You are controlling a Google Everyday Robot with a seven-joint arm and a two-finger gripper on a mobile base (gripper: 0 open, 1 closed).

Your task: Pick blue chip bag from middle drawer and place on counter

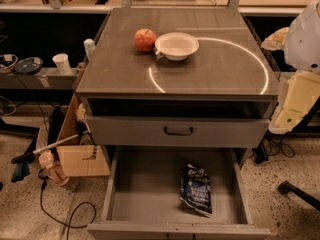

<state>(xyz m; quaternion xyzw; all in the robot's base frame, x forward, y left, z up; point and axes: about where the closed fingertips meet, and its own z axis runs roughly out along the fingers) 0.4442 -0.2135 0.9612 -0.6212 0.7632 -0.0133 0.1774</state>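
Note:
The blue chip bag (pixel 196 190) lies flat on the grey floor of the open middle drawer (pixel 145 189), right of centre and near the front. The counter (pixel 210 66) above it has a thin white circular line. My gripper is in view. Its white and cream parts show at the right edge, beside the cabinet at counter height and well away from the bag.
A red apple (pixel 145 39) and a white bowl (pixel 176 45) sit at the back of the counter. A closed drawer front with a black handle (pixel 178 131) is above the open drawer. A cardboard box (pixel 80 156), cables and a cup (pixel 62 63) are at the left.

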